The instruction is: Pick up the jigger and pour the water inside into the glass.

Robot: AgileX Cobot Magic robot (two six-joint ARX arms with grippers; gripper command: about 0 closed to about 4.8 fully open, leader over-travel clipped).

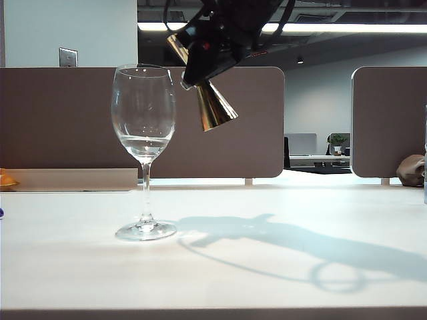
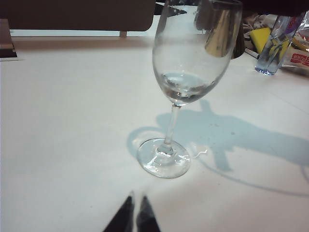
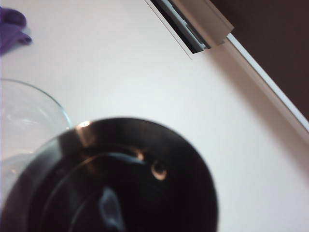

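The wine glass [image 1: 143, 133] stands upright on the white table, with a little water [image 1: 144, 144] in the bottom of its bowl. My right gripper [image 1: 200, 63] hangs just above and to the right of the rim, shut on the waist of the gold jigger [image 1: 215, 107], which is tilted with its upper cup towards the glass. In the right wrist view the jigger's dark mouth [image 3: 120, 179] hides the jaws, and the glass rim [image 3: 36, 104] lies beside it. Low over the table, my left gripper [image 2: 135, 210] is shut and empty in front of the glass foot [image 2: 163, 158].
Brown partition panels [image 1: 227, 133] stand along the table's far edge. A clear plastic bottle [image 2: 275, 46] and a yellow item [image 2: 260, 38] sit beyond the glass in the left wrist view. A purple object [image 3: 12, 26] lies on the table.
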